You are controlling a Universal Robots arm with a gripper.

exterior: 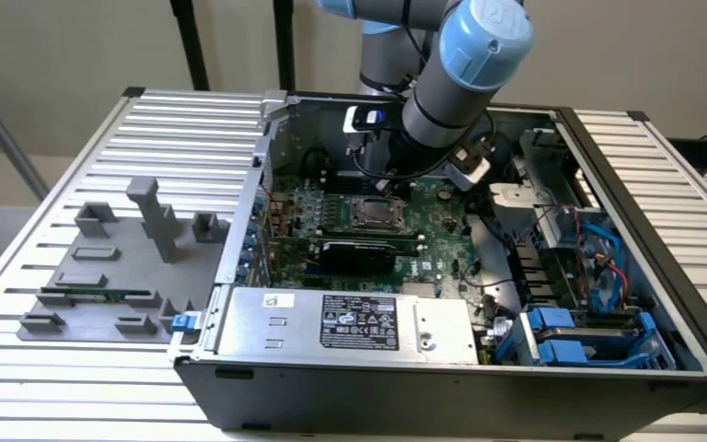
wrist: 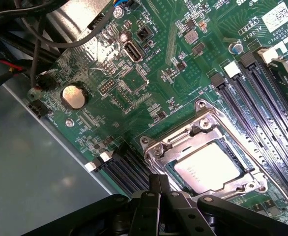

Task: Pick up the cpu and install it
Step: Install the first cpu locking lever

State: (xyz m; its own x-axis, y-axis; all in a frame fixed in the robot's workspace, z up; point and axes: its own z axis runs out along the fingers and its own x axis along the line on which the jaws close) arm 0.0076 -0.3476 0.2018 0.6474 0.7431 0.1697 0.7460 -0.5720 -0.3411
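We can read little. In the wrist view, upper right of the frame, a white sticker on the green motherboard carries print too small to read. Beside it, white silkscreen at the frame's right edge looks like pt of "DELL". In the exterior view, the black label on the silver box shows cert marks, illegible.

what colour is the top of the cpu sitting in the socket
Pale silvery grey metal; the cpu shows best in the wrist view, inside the socket's metal frame.
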